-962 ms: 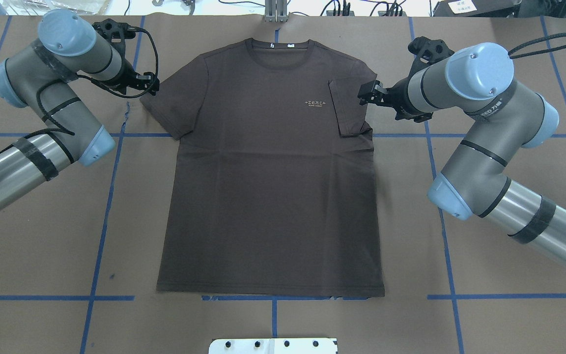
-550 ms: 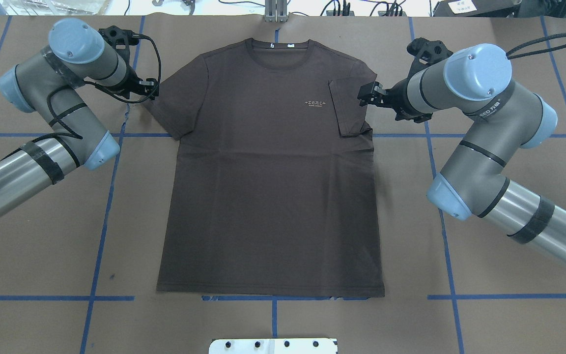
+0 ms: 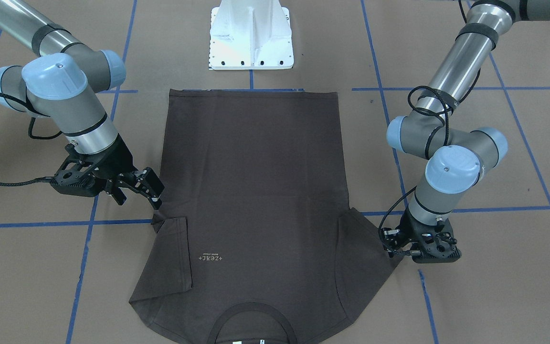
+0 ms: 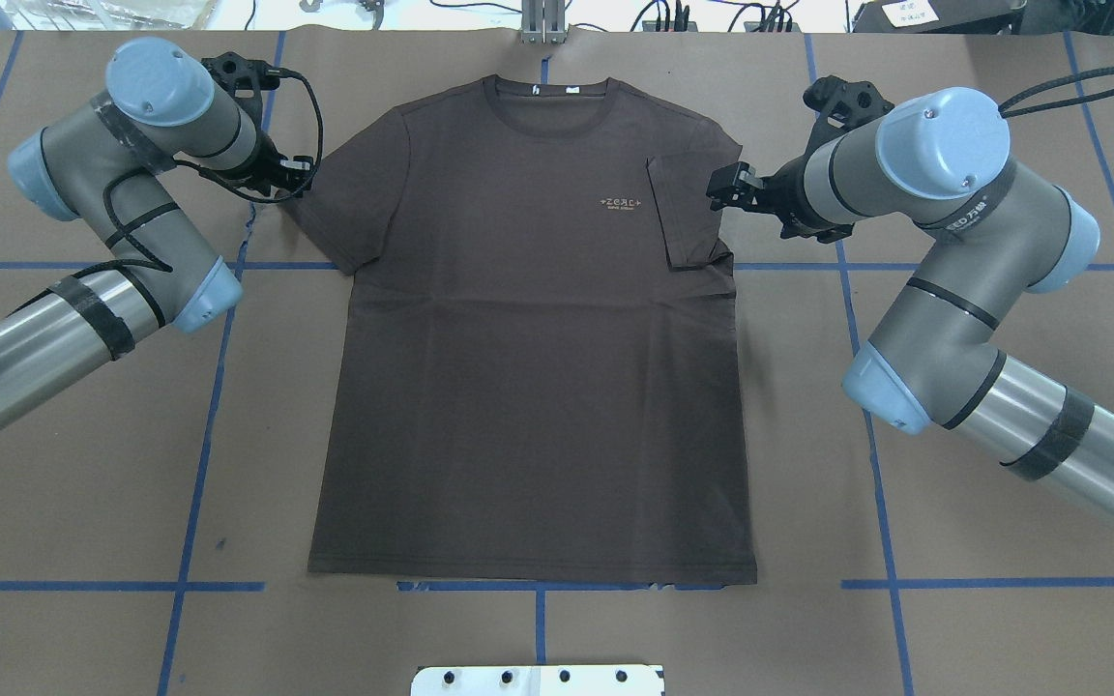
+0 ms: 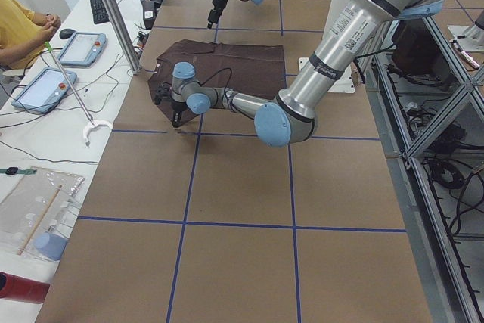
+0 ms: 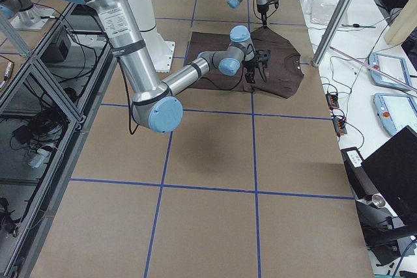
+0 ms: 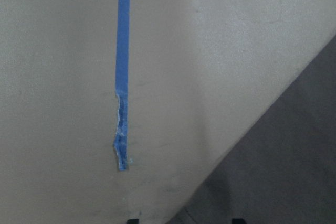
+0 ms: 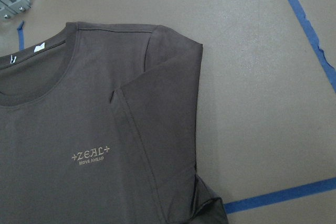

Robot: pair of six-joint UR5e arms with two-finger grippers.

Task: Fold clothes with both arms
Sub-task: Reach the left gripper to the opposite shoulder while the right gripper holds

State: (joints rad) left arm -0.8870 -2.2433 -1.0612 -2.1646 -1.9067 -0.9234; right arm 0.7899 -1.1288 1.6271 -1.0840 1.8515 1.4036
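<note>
The dark brown-grey t-shirt lies flat, front up, with its collar at the table's far side. Its sleeve on my right is folded over the chest beside the pale logo. The other sleeve lies spread out. My left gripper is low at that sleeve's outer edge; in the left wrist view its fingertips stand apart with the sleeve edge between them. My right gripper hovers open and empty just outside the folded sleeve.
The table is brown paper with blue tape grid lines; one tape end is torn. The white base pedestal stands at the near edge. A side bench with tablets and a person in yellow lies beyond the collar end.
My left arm has lowered its gripper a little at the spread sleeve's edge. The right arm and the shirt have hardly moved.
</note>
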